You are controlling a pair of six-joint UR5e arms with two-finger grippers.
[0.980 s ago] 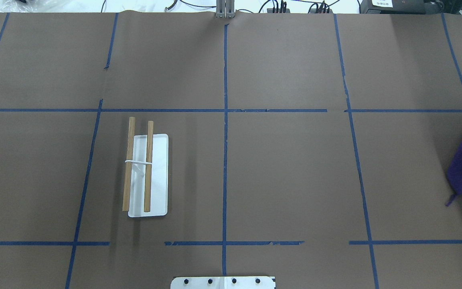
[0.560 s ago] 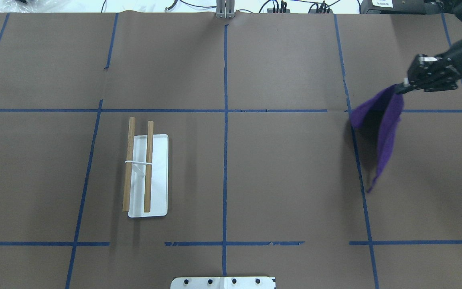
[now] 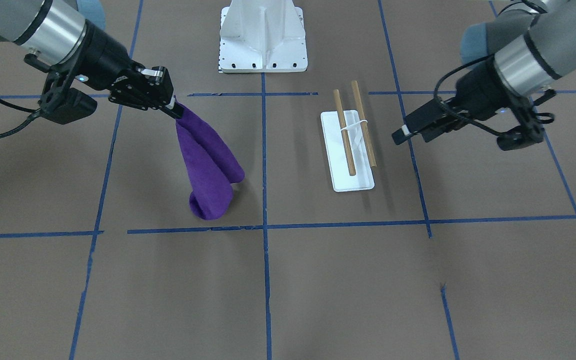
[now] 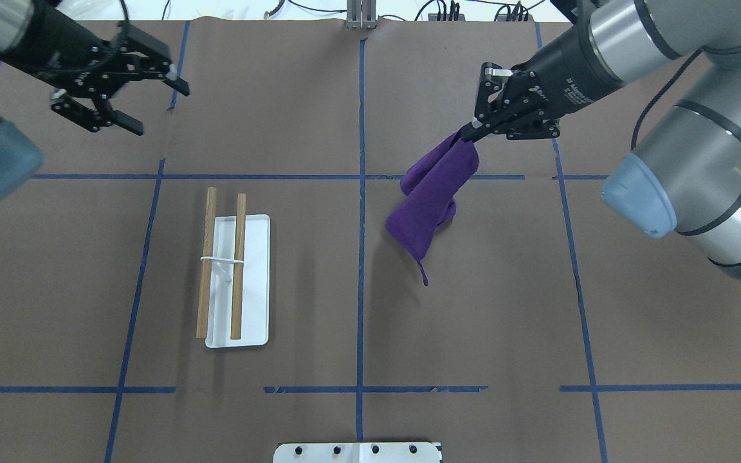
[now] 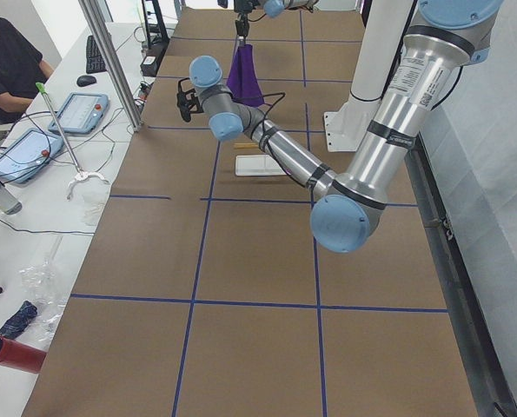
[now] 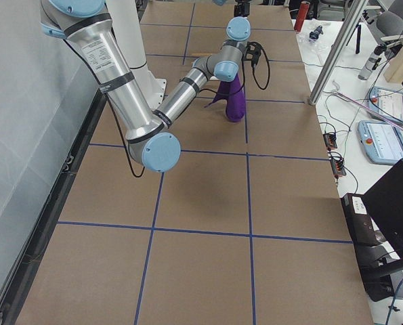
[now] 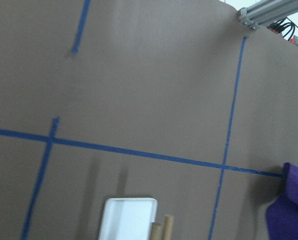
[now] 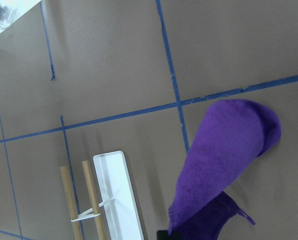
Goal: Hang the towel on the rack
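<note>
My right gripper (image 4: pixel 473 134) (image 3: pixel 175 111) is shut on one corner of the deep purple towel (image 4: pixel 431 196) (image 3: pixel 208 165), which hangs folded above the table right of the centre line. The towel also shows in the right wrist view (image 8: pixel 219 165) and at the edge of the left wrist view (image 7: pixel 291 210). The rack (image 4: pixel 237 280) (image 3: pixel 350 150), a white tray with two tan dowels (image 4: pixel 206 257) and a thin white crosspiece, stands left of centre. My left gripper (image 4: pixel 148 103) (image 3: pixel 399 136) is open and empty, above the table beyond the rack and apart from it.
A large white bolted pedestal (image 3: pixel 263 37) (image 4: pixel 357 453) stands at the robot's edge of the table. Blue tape lines divide the brown table (image 4: pixel 473 321). Operator tablets and cables (image 5: pixel 32 139) lie on a side bench beyond the far edge.
My right gripper carried the towel leftward from the table's right edge toward the centre line. My left arm came into view at the upper left, its gripper open.
</note>
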